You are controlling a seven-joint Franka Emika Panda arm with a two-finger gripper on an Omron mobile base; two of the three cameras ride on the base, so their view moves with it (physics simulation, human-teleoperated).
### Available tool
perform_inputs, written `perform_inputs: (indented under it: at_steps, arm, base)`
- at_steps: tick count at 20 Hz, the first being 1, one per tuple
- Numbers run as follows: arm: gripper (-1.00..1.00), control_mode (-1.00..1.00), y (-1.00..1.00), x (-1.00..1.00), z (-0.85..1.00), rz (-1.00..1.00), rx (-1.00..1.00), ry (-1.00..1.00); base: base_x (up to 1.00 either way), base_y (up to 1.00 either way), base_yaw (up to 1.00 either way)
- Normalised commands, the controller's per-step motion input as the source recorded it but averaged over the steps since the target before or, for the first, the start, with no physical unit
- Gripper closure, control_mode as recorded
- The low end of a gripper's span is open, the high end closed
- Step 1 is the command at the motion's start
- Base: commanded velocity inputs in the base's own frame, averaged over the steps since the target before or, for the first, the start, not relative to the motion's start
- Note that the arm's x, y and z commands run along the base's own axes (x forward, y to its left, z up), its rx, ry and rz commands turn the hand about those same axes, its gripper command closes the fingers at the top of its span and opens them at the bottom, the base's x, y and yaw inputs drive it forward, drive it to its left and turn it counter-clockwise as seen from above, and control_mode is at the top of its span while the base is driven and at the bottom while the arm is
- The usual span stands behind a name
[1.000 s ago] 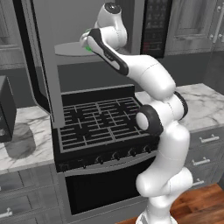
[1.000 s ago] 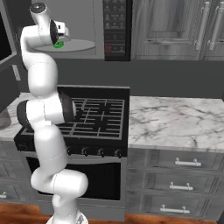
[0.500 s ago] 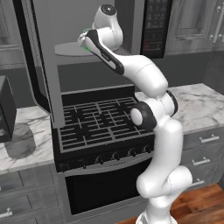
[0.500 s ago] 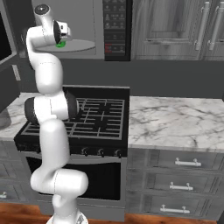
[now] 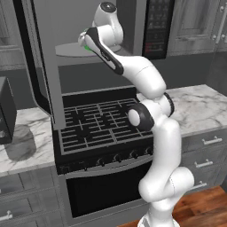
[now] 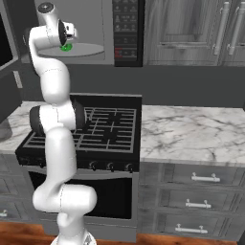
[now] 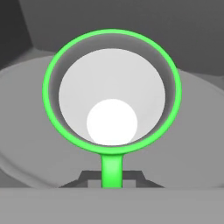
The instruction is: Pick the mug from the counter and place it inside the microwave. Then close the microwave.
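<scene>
Placing step: gripper [image 7: 112,175] clamped on mug [image 7: 112,92] handle over microwave [image 5: 88,66] turntable [image 6: 88,49]; next release, withdraw, close door [image 5: 33,57]

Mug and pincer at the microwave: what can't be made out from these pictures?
- Left base view: the mug is a green sliver behind the arm.
- Right base view: the mug is mostly covered by the hand; whether it rests on the turntable is unclear.
- Hand view: the pincer fingertips are cut off at the bottom edge, at the mug's handle.
</scene>
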Motion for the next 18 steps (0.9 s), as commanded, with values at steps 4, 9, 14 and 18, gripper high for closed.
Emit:
perform_inputs:
  at_steps: [4,9,14,18]
  arm:
    - [1.00,-1.00,0.00,0.02,-0.17,0.00,0.00,0.00]
    - [1.00,-1.00,0.00,0.00,-0.17,0.00,0.00,0.00]
    - [1.00,-1.00,0.00,0.00,0.00,0.00,0.00,0.00]
    - [1.00,-1.00,0.00,0.00,0.00,0.00,0.00,0.00]
  base:
    - [0.00,0.00,0.00]
    - [0.00,0.00,0.00]
    - [0.00,0.00,0.00]
    - [0.00,0.00,0.00]
